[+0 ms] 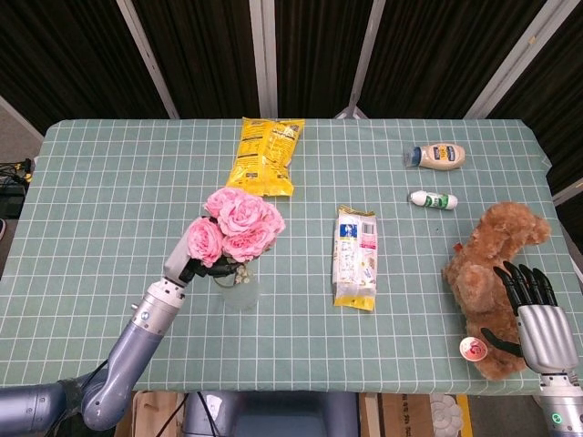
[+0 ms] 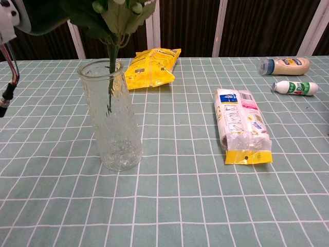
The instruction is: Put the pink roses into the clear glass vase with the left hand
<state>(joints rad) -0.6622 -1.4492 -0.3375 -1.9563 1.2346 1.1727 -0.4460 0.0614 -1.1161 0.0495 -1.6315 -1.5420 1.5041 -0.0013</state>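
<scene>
A bunch of pink roses (image 1: 237,224) hangs over the clear glass vase (image 2: 112,123), which stands upright on the checked tablecloth. My left hand (image 1: 187,258) grips the bunch just below the blooms. In the chest view the green stem (image 2: 110,82) reaches down through the vase's mouth into its upper half, with leaves (image 2: 121,13) above the rim. In the head view the hand hides part of the vase's rim. My right hand (image 1: 536,319) rests open at the table's near right edge, holding nothing.
A yellow snack bag (image 1: 264,155) lies behind the vase. A white and yellow packet (image 1: 356,257) lies at the centre. A mayonnaise bottle (image 1: 437,156) and a small white bottle (image 1: 434,199) lie far right. A brown teddy bear (image 1: 492,269) sits by my right hand.
</scene>
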